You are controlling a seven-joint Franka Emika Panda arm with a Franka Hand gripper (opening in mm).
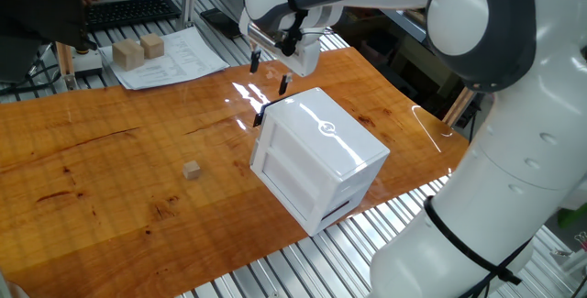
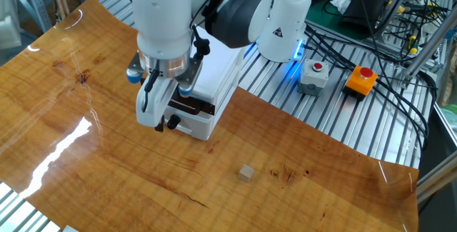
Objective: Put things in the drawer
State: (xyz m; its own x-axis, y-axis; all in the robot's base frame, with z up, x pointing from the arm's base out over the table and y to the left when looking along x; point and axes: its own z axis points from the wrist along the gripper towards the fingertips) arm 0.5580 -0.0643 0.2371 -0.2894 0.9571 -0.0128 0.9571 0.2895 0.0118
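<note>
my tool (image 1: 269, 71) hangs with its two black fingers spread wide and nothing between them, just above the handle end of the glossy white boxy plastic cabinet (image 1: 321, 156). in the other fixed view the tool (image 2: 158, 119) sits right at the cabinet's white sliding drawer (image 2: 187, 118), which is pulled out a little, showing a dark gap above it, with its small black handle (image 2: 171, 123) just beside my fingers. the small light-tan wooden cube (image 1: 192, 171) lies on the glossy orange-brown wooden desk (image 1: 110, 179), well apart from the cabinet, off to its side.
</note>
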